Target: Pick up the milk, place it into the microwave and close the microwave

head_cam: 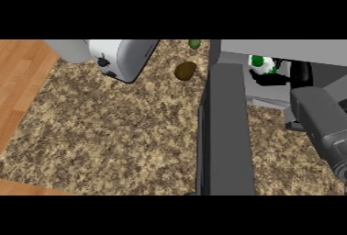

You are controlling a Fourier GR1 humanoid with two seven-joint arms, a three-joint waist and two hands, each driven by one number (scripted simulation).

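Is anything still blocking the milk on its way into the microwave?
Nothing visible does. The right hand is curled around the milk at the microwave opening, with the door swung wide open toward the camera, to the milk's left and clear of it. The interior beyond is mostly hidden.

You see the milk (pixel 260 64) as a small white carton with green markings, only partly visible, sitting inside the microwave (pixel 284 50) at the desk's far right. Most of it is hidden by dark fingers in front of it, so you cannot tell whether it stands upright or tilted. The microwave is a grey box with a pale interior, and its door (pixel 227 133) stands wide open: you look at a long dark grey slab running from the microwave's left side down toward the desk's near edge, seen almost edge-on.
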